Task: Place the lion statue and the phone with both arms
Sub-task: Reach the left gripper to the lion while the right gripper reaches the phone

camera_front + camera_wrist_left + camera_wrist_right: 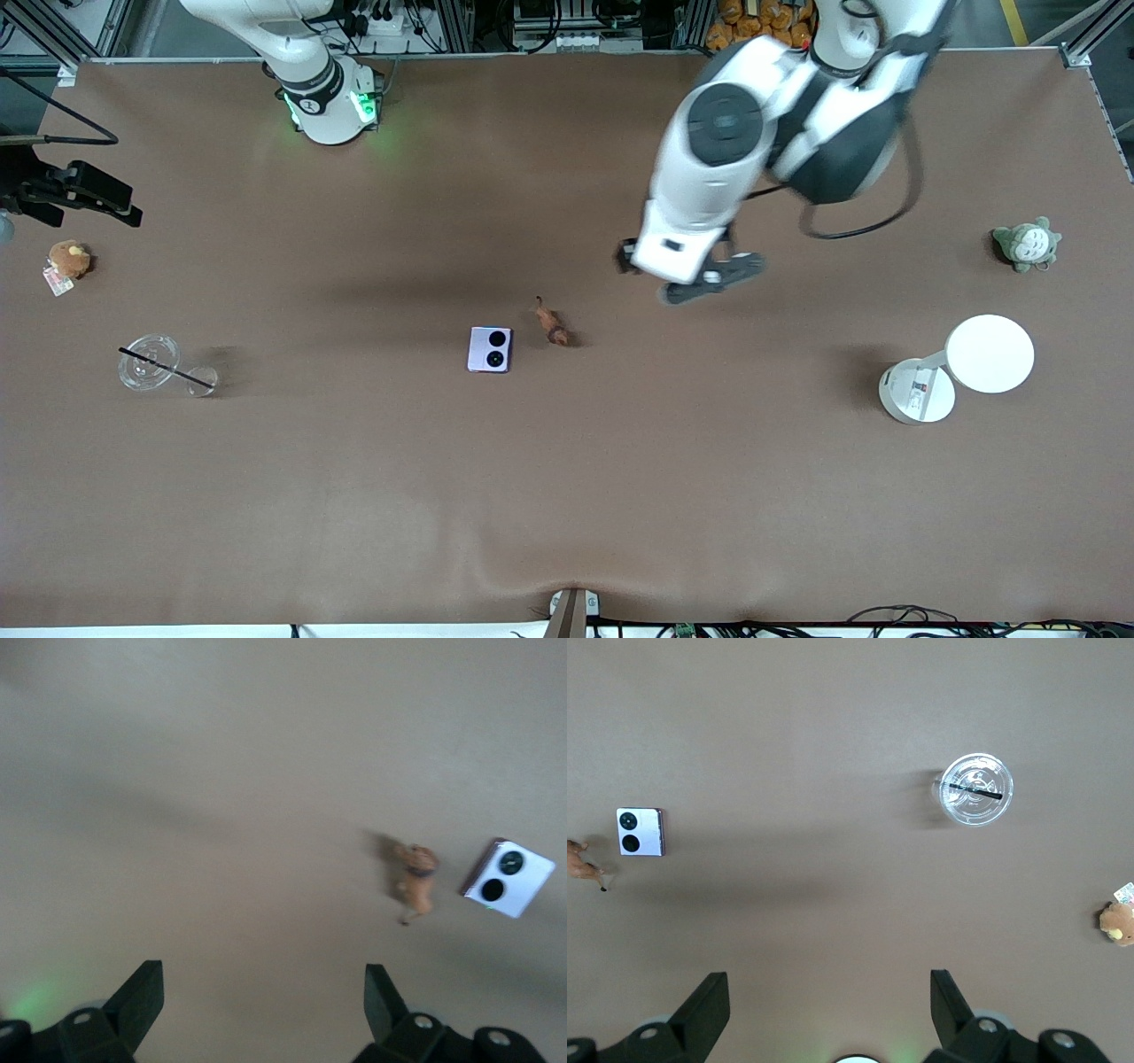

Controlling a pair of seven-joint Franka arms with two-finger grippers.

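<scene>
The lion statue (552, 324) lies mid-table just beside the phone (490, 349), apart from it, the phone slightly nearer the front camera. The left gripper (700, 285) hangs over bare brown table (567, 496) toward the left arm's end from the statue, fingers (142, 997) spread and empty. The right gripper (828, 997), also spread, seems to be high over the table, though its exact place is unclear. Open surface surrounds both items.
</scene>
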